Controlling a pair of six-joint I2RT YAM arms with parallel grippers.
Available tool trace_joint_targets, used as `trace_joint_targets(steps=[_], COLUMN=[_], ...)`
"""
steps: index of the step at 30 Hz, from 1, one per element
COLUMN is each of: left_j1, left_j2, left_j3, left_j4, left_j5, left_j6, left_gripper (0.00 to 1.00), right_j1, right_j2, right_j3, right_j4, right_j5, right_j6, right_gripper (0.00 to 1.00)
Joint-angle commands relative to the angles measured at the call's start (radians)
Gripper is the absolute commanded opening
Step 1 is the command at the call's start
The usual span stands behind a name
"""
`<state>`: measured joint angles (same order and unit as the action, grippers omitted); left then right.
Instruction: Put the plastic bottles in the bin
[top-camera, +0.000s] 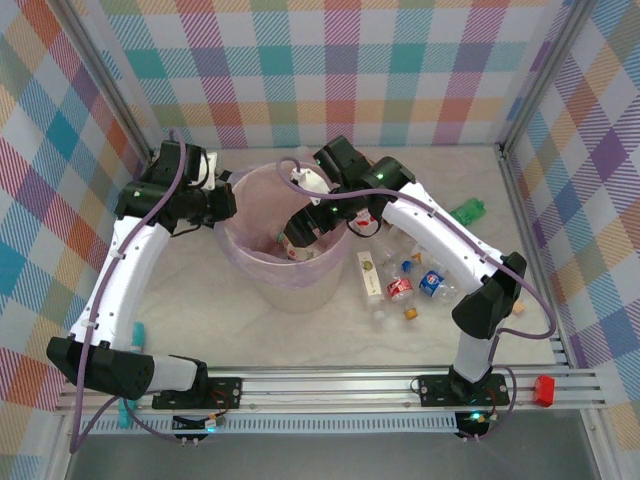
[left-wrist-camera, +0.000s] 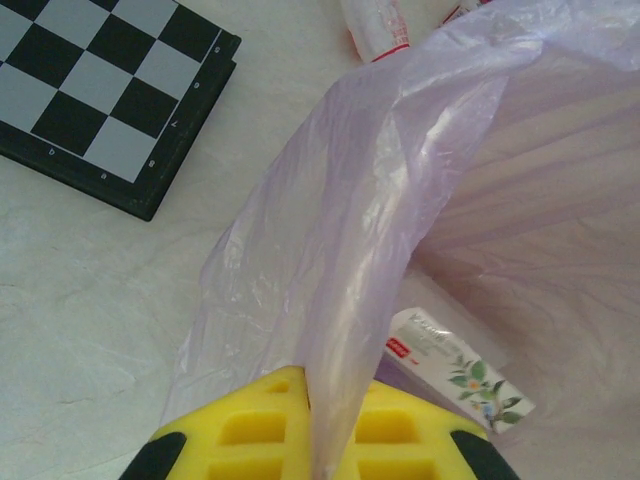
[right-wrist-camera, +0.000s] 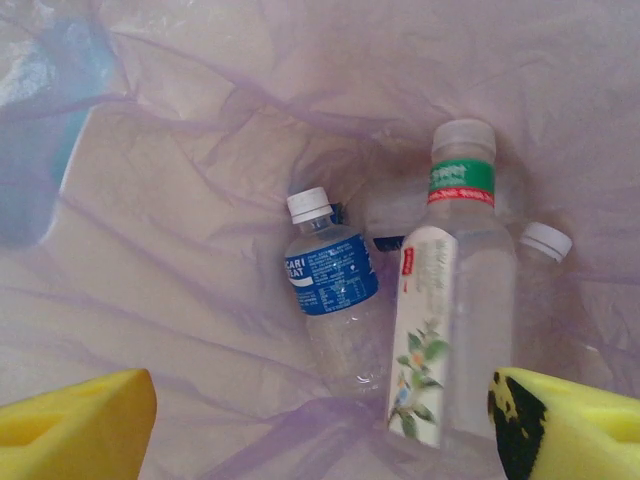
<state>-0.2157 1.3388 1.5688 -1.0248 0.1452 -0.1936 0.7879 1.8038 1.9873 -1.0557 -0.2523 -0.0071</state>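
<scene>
Right claw (right-wrist-camera: 322, 415) is hanging inside the bin (top-camera: 250, 275), its jaws standing wide and gripping nothing, probably so the tea bottle (right-wrist-camera: 450, 330) is lying free on the bag (right-wrist-camera: 200, 150). Left claw (left-wrist-camera: 322, 428) is pinching the bag's rim tight, seemingly to hold the mouth open. The tea bottle's long axis is running away from the fingers, cap pointing far. The blue bottle (right-wrist-camera: 335, 290) beside it is slanting, cap up-left. Other bottles (top-camera: 400, 290) are waiting on the table (top-camera: 200, 310).

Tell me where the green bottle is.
In the overhead view the green bottle lies far right on the table, apart from the other bottles clustered beside the bin.
</scene>
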Motion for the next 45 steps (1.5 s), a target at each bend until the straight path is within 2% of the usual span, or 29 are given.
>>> trace_joint_targets(steps=[1,7,12,17,21,24,33,41,45], left_j1=[-0.01,-0.014,-0.014,-0.013,0.001,0.027,0.147,0.248,0.262], left_j2=[0.009,0.014,0.021,0.013,0.019,0.017,-0.022,-0.07,-0.071], left_j3=[0.033,0.032,0.023,0.011,0.02,0.023,0.026,0.005,-0.009], left_j4=[0.052,0.055,0.063,0.071,0.051,0.036,-0.007,-0.033,-0.041], left_j5=[0.04,0.036,0.03,0.006,0.002,0.006,0.056,0.094,0.098], left_j6=[-0.033,-0.032,-0.036,-0.038,-0.036,-0.033,-0.011,-0.006,-0.01], left_gripper=[0.0,0.0,0.0,0.0,0.0,0.0,0.0,0.0,0.0], right_j1=[0.004,0.004,0.004,0.002,0.0,-0.019,-0.17,-0.215,-0.216], right_j2=[-0.014,-0.017,-0.025,-0.017,-0.066,-0.097,-0.169,-0.057,0.028], right_j3=[0.053,0.096,0.159,0.259,0.194,0.162,0.018,0.019,0.044], right_j4=[-0.015,-0.013,-0.004,0.01,0.143,0.192,0.279,0.239,0.221], right_j5=[-0.012,-0.006,-0.009,0.035,0.032,0.076,0.146,0.198,0.238], right_j6=[-0.003,-0.007,-0.016,-0.011,0.004,0.031,0.183,0.196,0.206], right_gripper=[0.88,0.91,1.0,0.99,0.99,1.0,0.99,0.99,0.99])
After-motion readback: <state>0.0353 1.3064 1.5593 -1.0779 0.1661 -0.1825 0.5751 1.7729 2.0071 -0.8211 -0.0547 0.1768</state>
